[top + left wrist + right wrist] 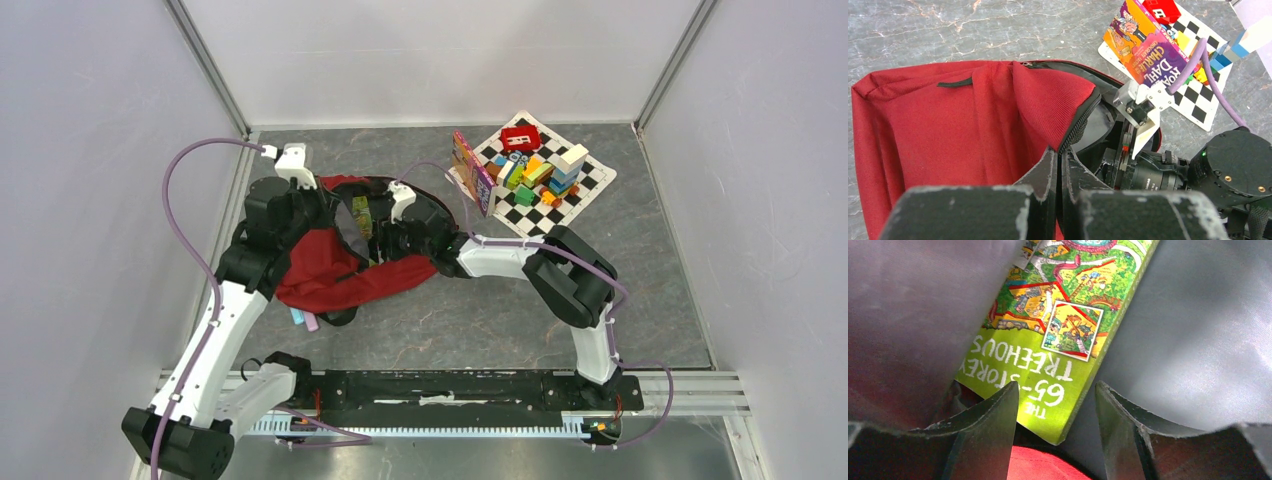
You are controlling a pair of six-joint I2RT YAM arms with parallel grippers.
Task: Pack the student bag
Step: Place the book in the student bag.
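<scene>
The student bag (320, 270), dark red with a grey lining (1198, 325), lies left of centre with its mouth held up. My left gripper (325, 205) is shut on the bag's zipper edge (1075, 132) and lifts it. My right gripper (388, 236) reaches into the opening. In the right wrist view it (1057, 388) stands open, with the lower corner of a green book (1048, 345), "The 65-Storey Treehouse", between its fingers (993, 430) inside the bag. A gap shows between the book and the right finger. From above, the book (362, 215) stands in the bag's mouth.
A checkered mat (590, 185) at the back right carries several coloured toy blocks (540, 172). A Roald Dahl book (473, 172) stands at the mat's left edge. Pens (305, 320) stick out from under the bag. Enclosure walls stand on three sides.
</scene>
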